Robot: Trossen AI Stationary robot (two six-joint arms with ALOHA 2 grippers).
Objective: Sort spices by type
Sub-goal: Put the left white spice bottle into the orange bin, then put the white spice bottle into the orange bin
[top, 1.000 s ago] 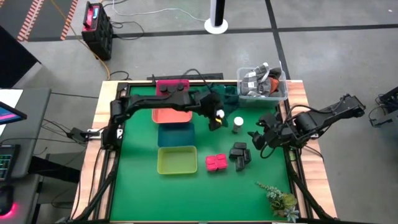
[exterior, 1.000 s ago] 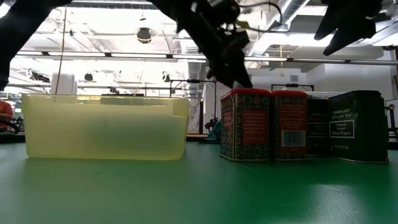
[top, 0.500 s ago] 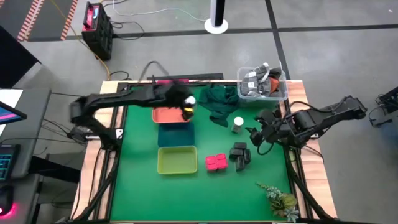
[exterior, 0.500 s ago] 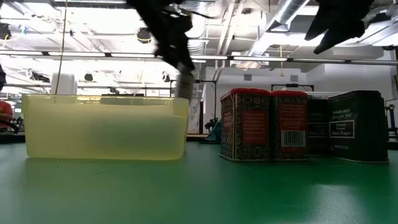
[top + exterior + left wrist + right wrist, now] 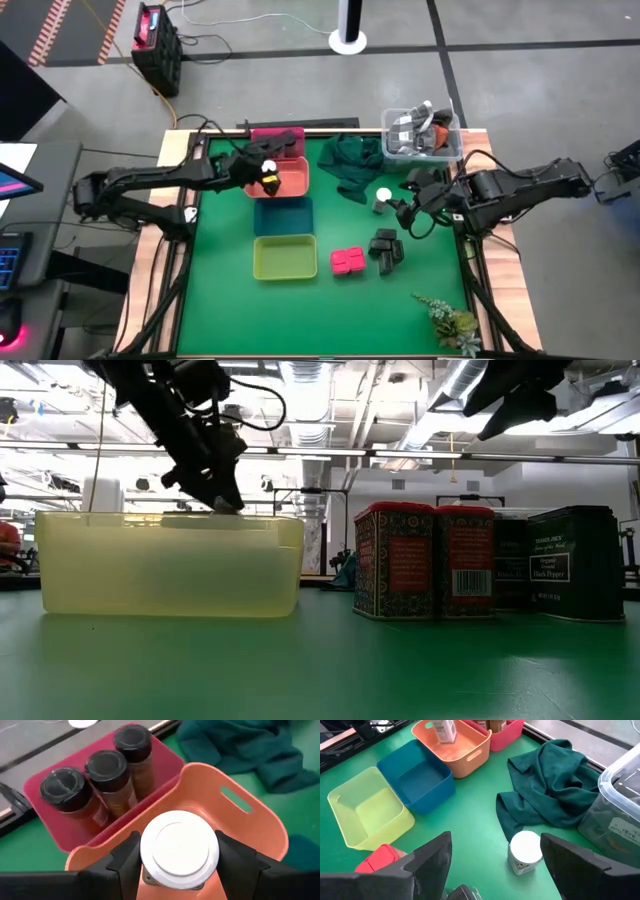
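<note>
My left gripper point(image 5: 268, 180) is shut on a white-capped round jar point(image 5: 179, 847) over the orange tray point(image 5: 245, 815). Three dark-capped jars point(image 5: 105, 770) stand in the pink-red tray point(image 5: 45, 815) beside it. My right gripper point(image 5: 496, 840) is open and hovers just short of a second white-capped jar point(image 5: 525, 852), which stands on the green mat next to the dark green cloth point(image 5: 545, 785). Two pink-red packets point(image 5: 347, 262) and the dark grey boxes point(image 5: 385, 248) stand on the mat. My left gripper pinches the jar between its two fingers point(image 5: 125, 862) on the body just under the white cap point(image 5: 179, 847), coming from above and pointing down. The jar is upright inside the orange tray's walls. Whether its base touches the tray floor, I cannot tell.
A blue tray point(image 5: 283, 215) and a yellow tray point(image 5: 285, 257) sit in a row nearer than the orange one. A clear bin point(image 5: 420, 135) stands at the far right corner, a plant sprig point(image 5: 450, 322) at the near right. Open mat lies along the near side.
My left gripper carried the white-capped jar from beside the green cloth toward the table's left and came over the orange tray. My right gripper shifted a little toward the far left, closer to the remaining white-capped jar, and stayed open.
</note>
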